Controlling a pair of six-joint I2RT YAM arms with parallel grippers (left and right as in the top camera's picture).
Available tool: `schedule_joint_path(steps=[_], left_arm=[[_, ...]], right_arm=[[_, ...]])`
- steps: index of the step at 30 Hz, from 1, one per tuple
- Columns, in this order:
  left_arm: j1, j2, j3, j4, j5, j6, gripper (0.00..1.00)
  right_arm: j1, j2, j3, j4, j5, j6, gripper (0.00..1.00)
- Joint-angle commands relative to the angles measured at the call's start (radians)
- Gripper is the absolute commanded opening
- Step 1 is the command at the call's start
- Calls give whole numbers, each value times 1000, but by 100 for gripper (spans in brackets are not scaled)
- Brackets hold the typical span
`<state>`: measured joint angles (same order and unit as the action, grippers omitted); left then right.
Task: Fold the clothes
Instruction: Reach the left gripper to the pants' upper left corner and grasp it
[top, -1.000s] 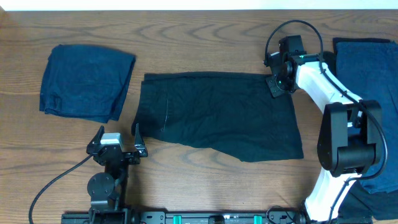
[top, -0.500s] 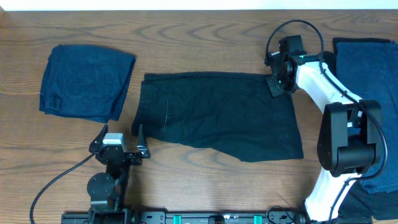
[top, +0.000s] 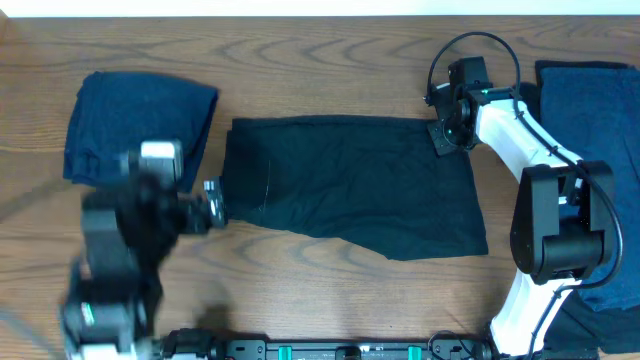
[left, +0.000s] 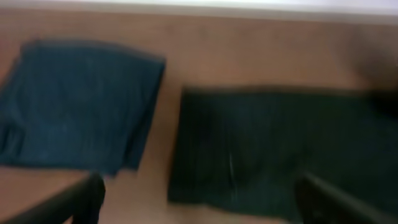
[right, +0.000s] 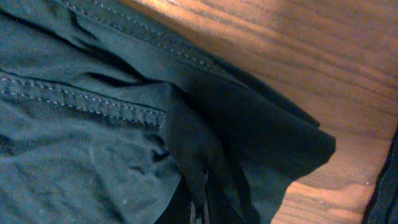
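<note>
1. Lying spread flat on the wooden table (top: 330, 60), the black garment (top: 350, 185) serves as the reference for every position below. Its lower edge slants down toward its right corner.
2. A folded navy garment (top: 140, 125) sits just left of the black garment, with a strip of bare wood between them.
3. A second navy garment (top: 600, 110) lies well to the right of the black garment and is partly covered by the right arm.
4. The left gripper (top: 208, 193) is raised well above the table, beside the middle of the black garment's left edge. The overhead view is blurred there, but the gripper is clear of the cloth. The left wrist view, also soft, shows its two fingers (left: 87, 199) spread wide with nothing held, and the black garment lies beneath.
5. The right gripper (top: 447, 135) is at the black garment's upper right corner. Its wrist view shows that corner's stitched hem bunched into folds against the wood. The fingers are not clearly visible, so whether they are clamped on the cloth cannot be told.
</note>
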<state>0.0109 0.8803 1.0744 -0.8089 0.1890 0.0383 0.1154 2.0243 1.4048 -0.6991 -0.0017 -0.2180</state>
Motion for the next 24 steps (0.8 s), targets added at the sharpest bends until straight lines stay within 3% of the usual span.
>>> schedule_joint_path(steps=[1,5,11,13,14,20,24], left_arm=[[-4,264,224,-131,10,52,98],[-4,504,380,-158,10,50,98],[-4,698,394,-102,10,51,99],[-4,740,394,-89,10,51,69],[-4,763,394,-79,10,51,65],[-4,874,394,-49,10,15,48],[-4,946,393,-26,10,9,49]], right_arm=[[10,-26,-3,0,-14,12,1],[9,-26,-3,-2,-14,12,1],[9,-26,-3,-11,-14,12,2],[9,-26,-3,-11,-14,12,1],[9,-26,-3,-11,-14,12,1],[9,-26,-3,-11,-14,12,2],[9,-26,-3,-11,-14,12,2]])
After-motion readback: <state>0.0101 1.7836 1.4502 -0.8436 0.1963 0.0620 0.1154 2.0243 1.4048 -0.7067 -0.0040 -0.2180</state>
